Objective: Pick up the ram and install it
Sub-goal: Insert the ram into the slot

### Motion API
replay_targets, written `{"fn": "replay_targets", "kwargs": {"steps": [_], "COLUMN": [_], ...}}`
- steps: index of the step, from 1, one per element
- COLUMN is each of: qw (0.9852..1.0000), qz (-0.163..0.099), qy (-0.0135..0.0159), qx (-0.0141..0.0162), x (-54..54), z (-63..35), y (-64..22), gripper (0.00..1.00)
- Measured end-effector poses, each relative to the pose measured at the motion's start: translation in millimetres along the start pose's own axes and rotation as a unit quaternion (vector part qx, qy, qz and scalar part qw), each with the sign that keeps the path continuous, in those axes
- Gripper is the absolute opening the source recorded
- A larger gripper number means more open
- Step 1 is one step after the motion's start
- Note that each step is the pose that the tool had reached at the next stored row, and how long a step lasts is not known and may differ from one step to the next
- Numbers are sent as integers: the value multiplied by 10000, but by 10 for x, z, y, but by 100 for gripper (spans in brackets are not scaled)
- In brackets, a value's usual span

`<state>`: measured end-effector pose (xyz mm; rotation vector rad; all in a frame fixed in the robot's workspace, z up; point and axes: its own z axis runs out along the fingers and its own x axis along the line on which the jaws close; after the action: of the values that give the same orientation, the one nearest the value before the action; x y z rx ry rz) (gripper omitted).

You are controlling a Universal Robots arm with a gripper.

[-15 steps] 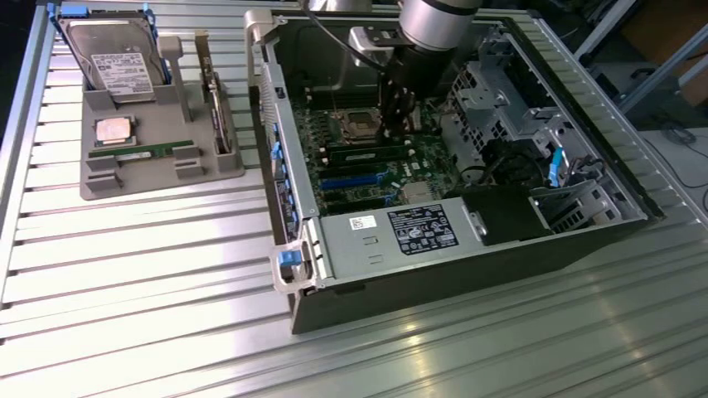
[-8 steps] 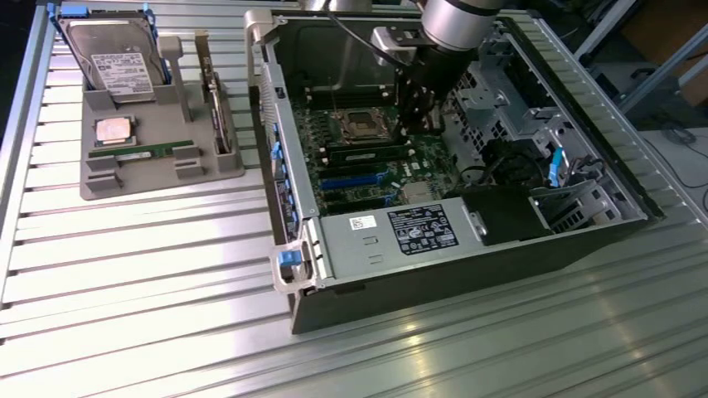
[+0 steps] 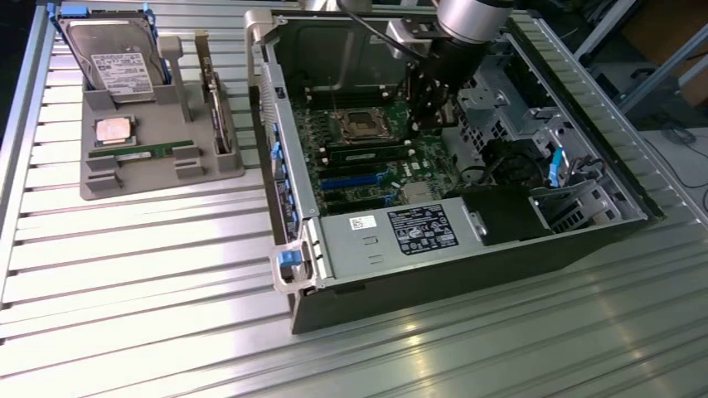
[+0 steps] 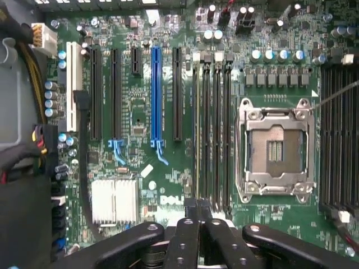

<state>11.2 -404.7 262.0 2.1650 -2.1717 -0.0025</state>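
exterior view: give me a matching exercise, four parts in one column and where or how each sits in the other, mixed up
Things:
1. hard drive
2. processor chip
3. ram
4. processor socket

Places:
a. empty, inside the open computer case
b. square, lying flat in the grey tray
c. long thin green strip in the tray's slot
d. propped up at the tray's far end

Pairs: 1-d, 2-b, 3-c, 4-a

arm (image 3: pixel 470 16): round, shiny grey tube
wrist: black block below it
cable (image 3: pixel 382 33): thin, black, curved
gripper (image 4: pixel 199 224): black fingers with small round screws
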Motion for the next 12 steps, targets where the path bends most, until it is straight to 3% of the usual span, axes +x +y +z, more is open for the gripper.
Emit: {"fn": "replay_targets", "kwargs": {"steps": [8, 12], "qw": [10000, 10000], "qz": [-1, 0], "qy": [0, 1], "qx": [-3, -3], "x": [3, 5], "z": [-89, -140], "y": [-405, -511], "gripper": [11, 11]}}
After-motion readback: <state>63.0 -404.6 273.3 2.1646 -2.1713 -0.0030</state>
